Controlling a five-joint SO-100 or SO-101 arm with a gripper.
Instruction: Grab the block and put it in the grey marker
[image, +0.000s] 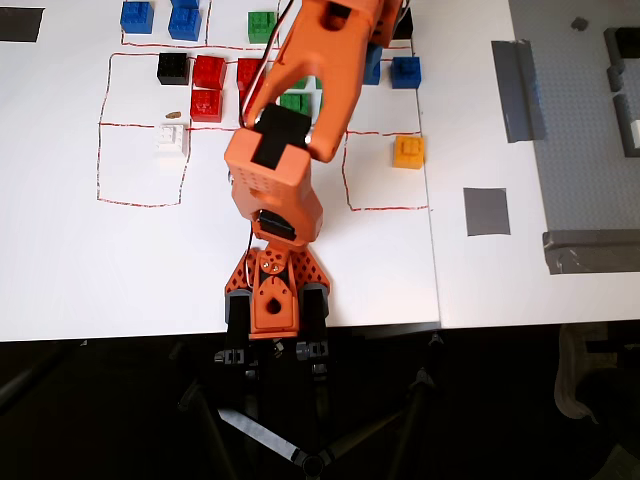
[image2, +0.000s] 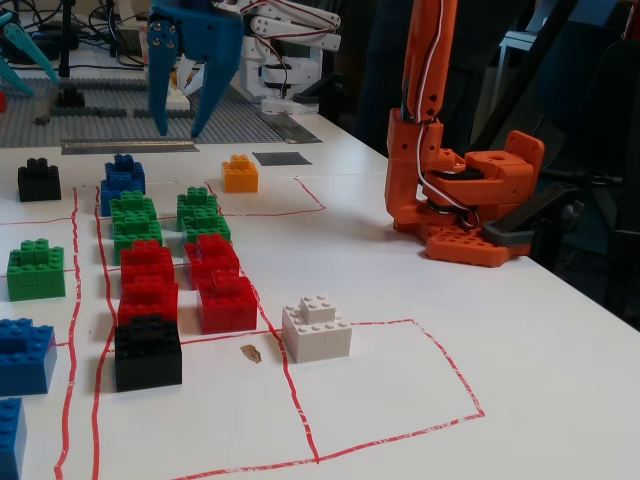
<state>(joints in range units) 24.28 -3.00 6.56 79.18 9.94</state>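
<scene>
Above, spread blue jaws hover over the block (image2: 122, 182), likely light, rigid and best pinched across its flat sides.

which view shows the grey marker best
The overhead view: the grey marker appears as a full, unobstructed dark square on the white table, right of the orange brick. In the fixed view the marker is only a thin, foreshortened dark sliver far back behind the orange brick.

Overhead straight down — fixed view low, table-level, both sharing bricks (image: 207, 72)
</scene>
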